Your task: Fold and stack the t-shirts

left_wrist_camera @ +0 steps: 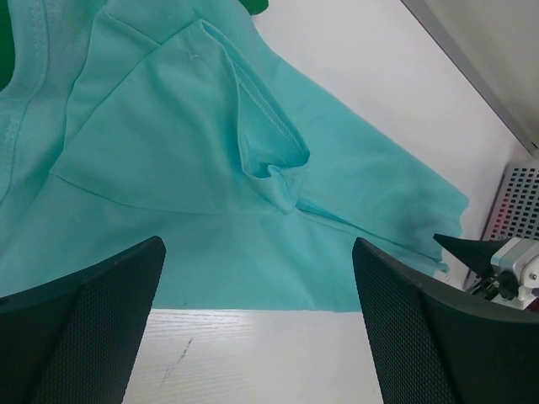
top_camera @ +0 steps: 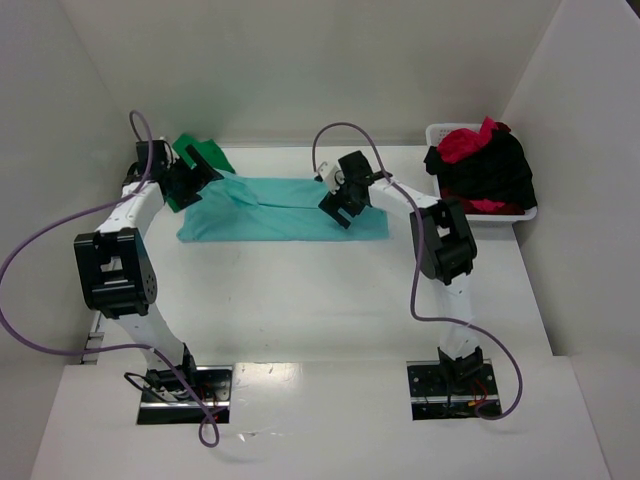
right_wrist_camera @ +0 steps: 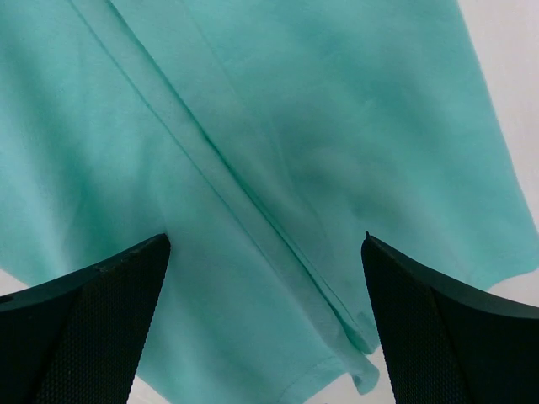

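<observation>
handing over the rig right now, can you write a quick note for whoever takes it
Left gripper: open, empty, above the left end of the teal shirt, by the sleeve.
Right gripper: open, empty, above its right part.
The teal shirt lies flat mid-table, folded into a long band. The dark green shirt sits at the back left and looks folded. The red shirt and black shirt are heaped in the white basket.
Left to do: finish folding the teal, stack it, then the red and black.
</observation>
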Robot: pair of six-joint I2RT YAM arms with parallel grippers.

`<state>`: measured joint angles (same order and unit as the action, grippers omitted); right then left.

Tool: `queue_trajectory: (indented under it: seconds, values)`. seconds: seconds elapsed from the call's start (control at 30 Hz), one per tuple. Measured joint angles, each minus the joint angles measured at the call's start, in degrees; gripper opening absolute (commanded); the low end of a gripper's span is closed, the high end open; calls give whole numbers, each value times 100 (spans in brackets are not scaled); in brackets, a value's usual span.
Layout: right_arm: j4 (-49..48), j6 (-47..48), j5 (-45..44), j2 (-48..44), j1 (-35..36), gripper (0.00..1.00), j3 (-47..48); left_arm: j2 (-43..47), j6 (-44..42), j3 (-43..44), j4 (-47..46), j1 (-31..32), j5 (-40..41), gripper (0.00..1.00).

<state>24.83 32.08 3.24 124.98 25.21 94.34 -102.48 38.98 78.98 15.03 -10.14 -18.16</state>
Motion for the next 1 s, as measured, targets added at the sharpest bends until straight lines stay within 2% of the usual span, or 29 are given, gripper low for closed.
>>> queue_trajectory:
  seconds: [0.23,0.53,0.67,1.0]
  values:
    - [-118,-27,-93,300,2,100,417,-5,-5,25,92,-24,-19,100]
    - [-484,-40,-237,35,134,100,-90,-179,-34,278,229,-27,10,100]
    - [-524,-32,-275,-124,405,100,-332,-201,-141,336,300,-27,33,100]
    - [-460,-182,14,-404,1579,100,-748,-319,-284,396,368,-27,54,100]
